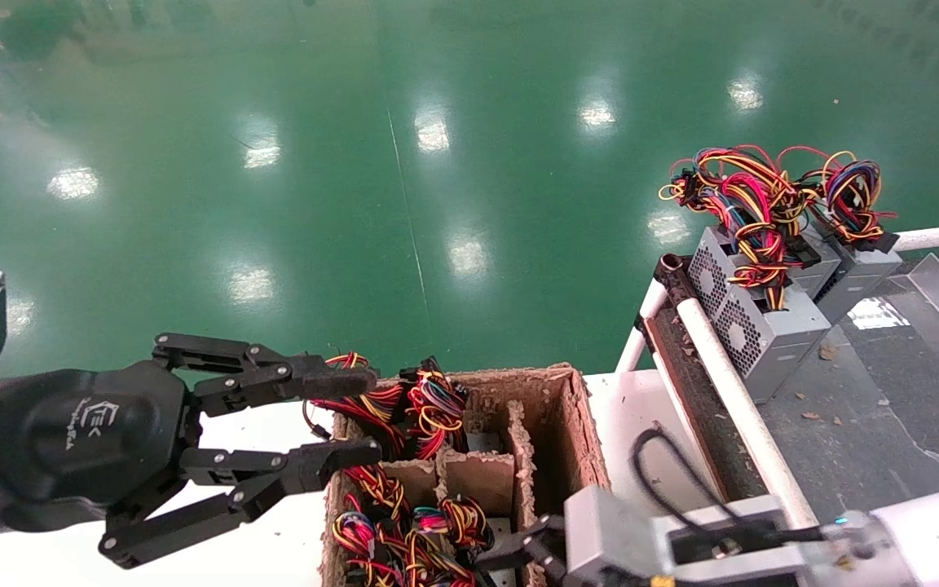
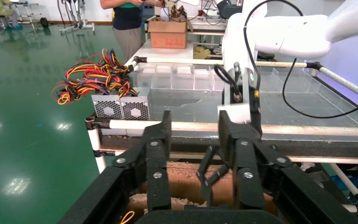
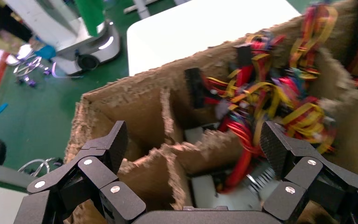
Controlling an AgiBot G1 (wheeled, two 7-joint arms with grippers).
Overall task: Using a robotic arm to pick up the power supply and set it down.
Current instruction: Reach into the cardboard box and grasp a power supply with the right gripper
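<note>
Several power supplies stand in a brown cardboard divider box (image 1: 579,424), their coloured wire bundles (image 1: 433,408) sticking up. In the right wrist view one power supply (image 3: 214,186) shows as grey metal under red and yellow wires (image 3: 265,107). My right gripper (image 1: 528,554) (image 3: 193,142) hangs open over the box's compartments, holding nothing. My left gripper (image 1: 368,414) (image 2: 193,126) is open and empty at the box's left rim. Two more power supplies (image 1: 751,330) (image 2: 121,107) stand on the rack at the right.
The box (image 3: 121,107) rests on a white table (image 1: 274,424). A white tube rail (image 1: 730,367) edges the grey rack bed (image 1: 885,391) to the right. Green floor (image 1: 404,163) lies beyond. A person (image 2: 128,23) and a carton (image 2: 168,32) stand behind the rack.
</note>
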